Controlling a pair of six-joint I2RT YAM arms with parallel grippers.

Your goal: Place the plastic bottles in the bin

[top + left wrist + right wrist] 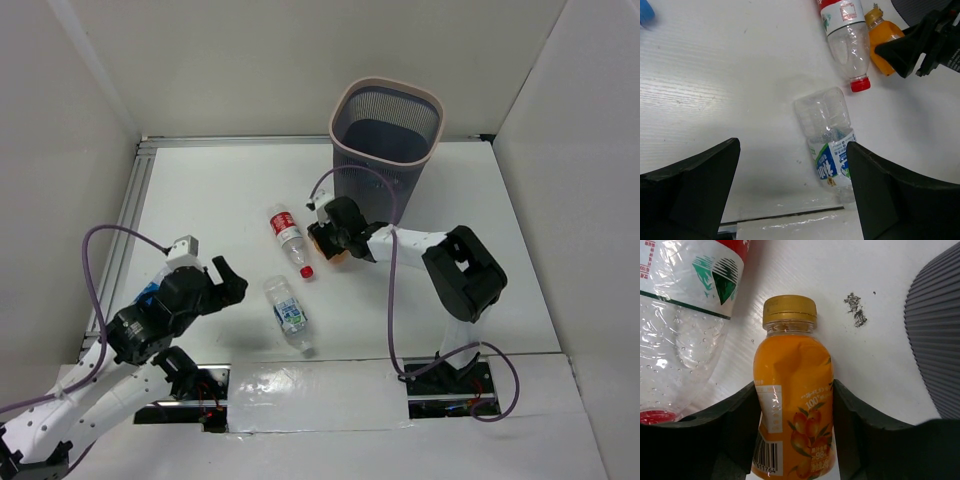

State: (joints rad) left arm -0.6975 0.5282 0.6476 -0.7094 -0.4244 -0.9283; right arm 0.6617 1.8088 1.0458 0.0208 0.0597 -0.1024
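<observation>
My right gripper is shut on the stubby orange bottle, which lies on the table with its gold cap pointing away from the wrist; both fingers press on its sides. Just to its left lies a clear bottle with a red label and cap. A clear bottle with a green-blue label lies nearer the front. My left gripper hovers open over the table beside that bottle, holding nothing. The tall mesh bin stands at the back, right behind my right gripper.
The bin's ribbed wall is close on the right of the orange bottle. A small blue object shows at the left, partly hidden by my left arm. White walls enclose the table on three sides.
</observation>
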